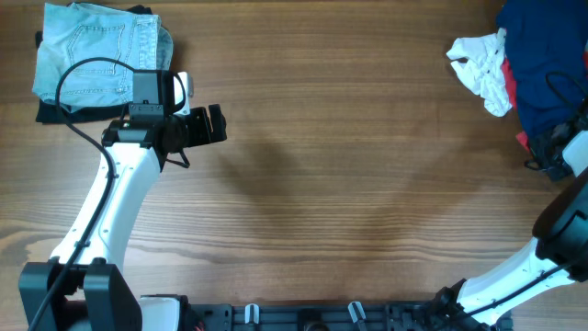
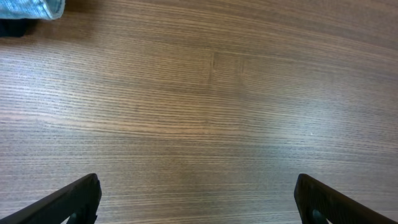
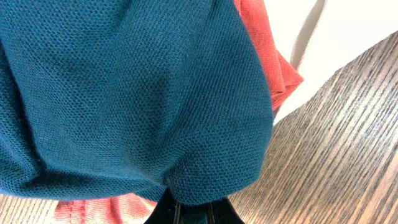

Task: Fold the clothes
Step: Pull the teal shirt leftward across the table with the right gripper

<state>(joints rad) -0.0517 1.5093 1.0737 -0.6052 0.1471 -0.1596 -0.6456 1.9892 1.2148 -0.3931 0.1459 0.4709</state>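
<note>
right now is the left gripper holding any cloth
No, the left gripper stands wide open above the wooden table, and no cloth lies between its jaws.

Even bright light; faint soft shadows on table [image 1: 303,175]; pale sheen in left wrist view; focus sharp.
</note>
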